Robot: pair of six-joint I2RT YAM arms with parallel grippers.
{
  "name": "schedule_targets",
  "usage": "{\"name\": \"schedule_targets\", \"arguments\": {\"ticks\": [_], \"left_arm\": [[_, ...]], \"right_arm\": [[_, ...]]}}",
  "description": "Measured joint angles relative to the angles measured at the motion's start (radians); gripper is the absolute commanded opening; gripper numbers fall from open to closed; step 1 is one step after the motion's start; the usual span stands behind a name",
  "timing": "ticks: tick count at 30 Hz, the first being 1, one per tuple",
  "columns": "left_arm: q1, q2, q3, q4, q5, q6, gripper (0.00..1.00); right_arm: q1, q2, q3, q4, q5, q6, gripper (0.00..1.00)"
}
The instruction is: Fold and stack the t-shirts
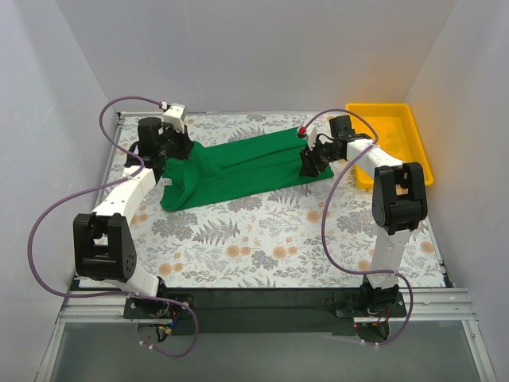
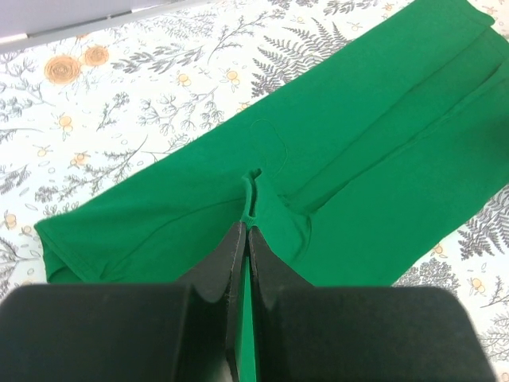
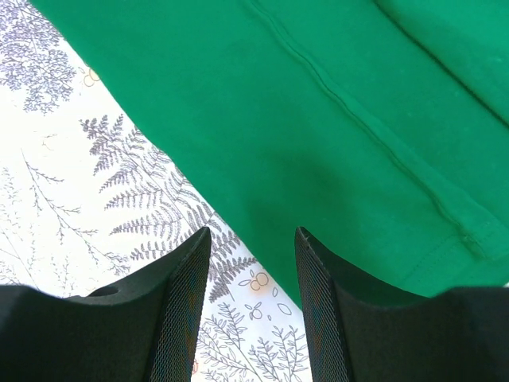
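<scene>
The green t-shirt (image 1: 238, 169) lies as a long folded band across the far part of the table, running from near left to far right. My left gripper (image 1: 170, 153) is at its left end. In the left wrist view the gripper (image 2: 247, 226) is shut on a small pinched ridge of the green cloth (image 2: 358, 135). My right gripper (image 1: 311, 164) is at the shirt's right end. In the right wrist view it (image 3: 252, 236) is open and empty, low over the shirt's hemmed edge (image 3: 318, 103), with cloth and bare table between the fingers. A white label is visible at the shirt's left end.
A yellow plastic tray (image 1: 417, 151) stands at the far right corner, just behind the right arm. The table has a floral fern-print cover (image 1: 262, 239). White walls close in the left, back and right sides.
</scene>
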Motion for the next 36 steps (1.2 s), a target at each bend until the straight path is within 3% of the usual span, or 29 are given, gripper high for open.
{"name": "schedule_targets", "arguments": {"ticks": [8,20,36], "left_arm": [[0.005,0.023,0.002,0.060,0.098,0.097,0.00],[0.052,0.198,0.051,0.122,0.219,0.164,0.00],[0.077,0.277,0.117,0.157,0.201,0.224,0.00]], "right_arm": [[0.000,0.000,-0.005,0.024,-0.026,0.008,0.54],[0.000,0.000,-0.010,0.030,-0.048,0.008,0.54],[-0.001,0.000,-0.010,0.031,-0.073,0.008,0.54]]}}
